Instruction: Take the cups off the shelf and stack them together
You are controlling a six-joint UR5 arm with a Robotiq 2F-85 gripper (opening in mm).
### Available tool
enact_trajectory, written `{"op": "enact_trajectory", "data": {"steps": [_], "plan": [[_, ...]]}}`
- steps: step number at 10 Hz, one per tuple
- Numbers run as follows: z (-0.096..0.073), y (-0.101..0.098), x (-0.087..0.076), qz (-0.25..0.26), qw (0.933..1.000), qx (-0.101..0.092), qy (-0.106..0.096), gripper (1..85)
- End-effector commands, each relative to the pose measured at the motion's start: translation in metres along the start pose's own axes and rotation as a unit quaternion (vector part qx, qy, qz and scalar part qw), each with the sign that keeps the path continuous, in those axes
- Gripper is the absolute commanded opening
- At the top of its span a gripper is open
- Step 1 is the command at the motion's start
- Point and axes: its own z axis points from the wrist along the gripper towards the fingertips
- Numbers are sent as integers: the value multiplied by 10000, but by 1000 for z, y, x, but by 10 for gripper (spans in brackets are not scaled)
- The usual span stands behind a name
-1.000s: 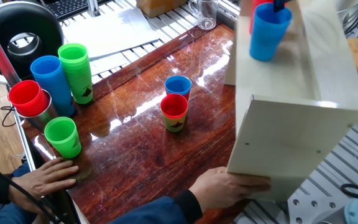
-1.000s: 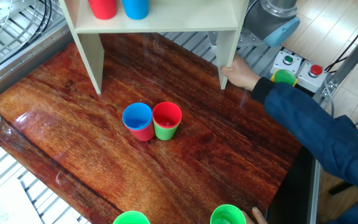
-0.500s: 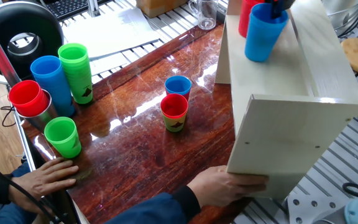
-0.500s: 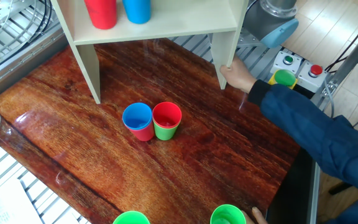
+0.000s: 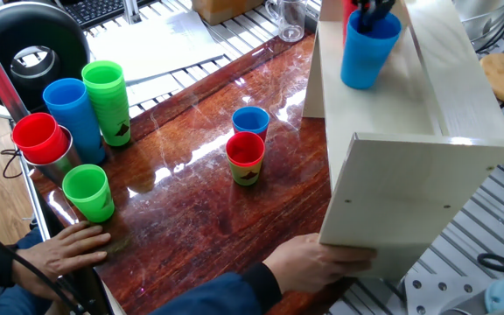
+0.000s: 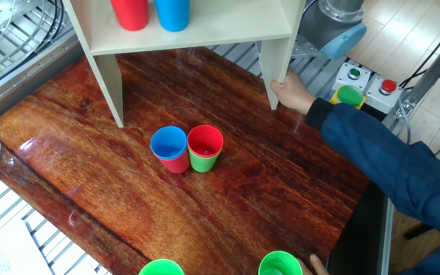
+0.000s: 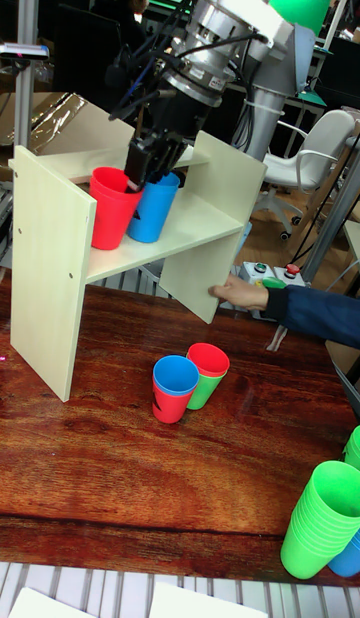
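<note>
My claw is down at the mouth of the blue cup on the shelf, its dark fingers dipping at the rim. I can't tell whether they straddle the wall or both sit inside, nor whether they are apart or pressed together; it's too dark up there. So the grip is unconfirmed.

The cup stands upright right under the claw, long axis vertical, so I judge the coming move is a straight lift before anything sideways. Touching it on one side is the red cup, same height, also upright; drag sideways early and I'd likely knock it.

Below and well forward of the claw, on the table, a blue-in-red pair and a red-in-green pair stand touching. That's where this cup should go, I reckon.

Out to the side, a person's hand grips the shelf leg, steadying it. The tall green stack sits well clear.
</note>
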Motion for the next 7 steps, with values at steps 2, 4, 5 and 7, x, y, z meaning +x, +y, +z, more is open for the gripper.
{"op": "enact_trajectory", "data": {"steps": [2, 4, 5, 7], "plan": [[-8, 15, -5, 322, 9991, -262, -70, 13], [-42, 30, -6, 408, 9981, -376, 278, 13], [-51, 36, -22, 512, 9973, -471, 224, 13], [-67, 43, -64, 797, 9953, -546, 41, 13]]}}
